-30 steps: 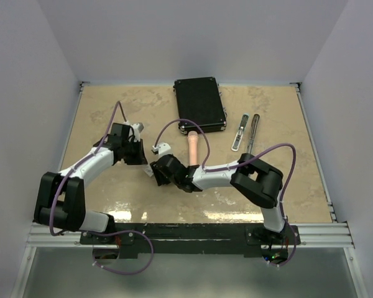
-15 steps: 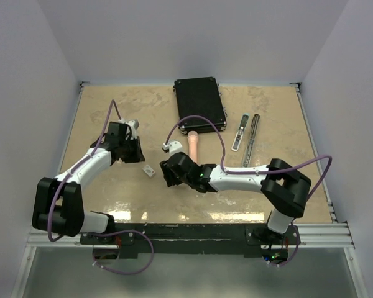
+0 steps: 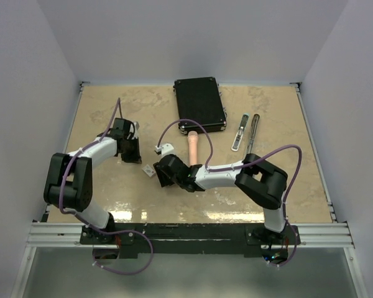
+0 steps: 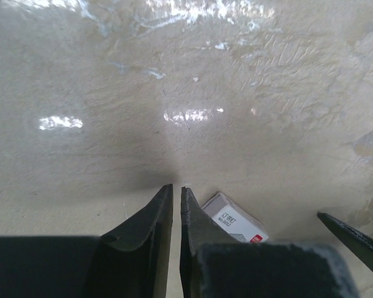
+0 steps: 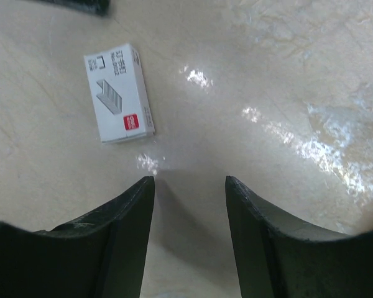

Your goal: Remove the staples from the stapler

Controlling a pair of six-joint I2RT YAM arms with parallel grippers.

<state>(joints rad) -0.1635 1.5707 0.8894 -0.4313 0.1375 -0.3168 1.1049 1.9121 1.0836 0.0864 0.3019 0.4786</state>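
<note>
The utility knife is a small pale piece lying at the right back of the table, beside a thin dark strip [image 3: 253, 132]. No loose staples can be made out in any view. My left gripper [image 3: 132, 153] [image 4: 176, 186] is shut and empty, low over the table left of centre. My right gripper [image 3: 158, 176] [image 5: 189, 179] is open and empty, low over the table near the middle. Both grippers are far from the utility knife.
A small white printed box [image 3: 148, 169] lies between the two grippers; it also shows in the left wrist view [image 4: 234, 217] and the right wrist view [image 5: 118, 93]. A pink stick [image 3: 193, 149] lies behind the right gripper. A black case [image 3: 199, 103] stands at the back.
The white box was partly hidden a second ago and now lies uncovered between the grippers. The right arm swung out to the right and came back. The left arm's elbow has drawn in.
</note>
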